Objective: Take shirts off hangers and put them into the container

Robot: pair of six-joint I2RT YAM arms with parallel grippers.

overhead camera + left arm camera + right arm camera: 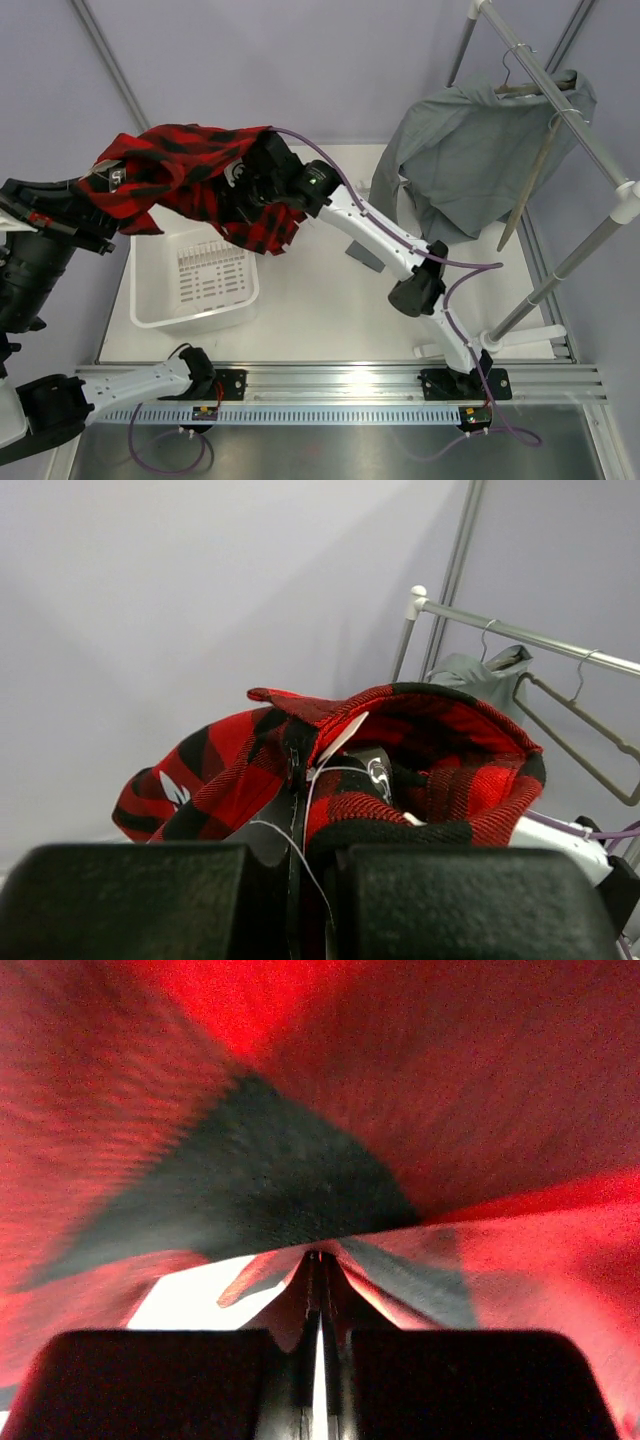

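The left gripper (300, 878) clenches the plaid shirt (188, 166). The right gripper (320, 1352) clamps it too, above the container's (147, 312) far edge.

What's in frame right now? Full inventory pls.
plaid shirt: 1, red-and-black, held up over the laundry basket, on no hanger
grey shirt: 1, grey, hanging on the rack, right side
hangers: 2, grey-beige, both on the rack rail; one bare, one under the grey shirt
laundry basket: 1, white, on the table at left, visible part bare
rack: 1, white poles, right edge
small flat piece: 1, dark grey, mid-table
table: 1, white
left arm: 1, black, jaws shut on the plaid shirt
right arm: 1, white and black, jaws shut on the plaid shirt
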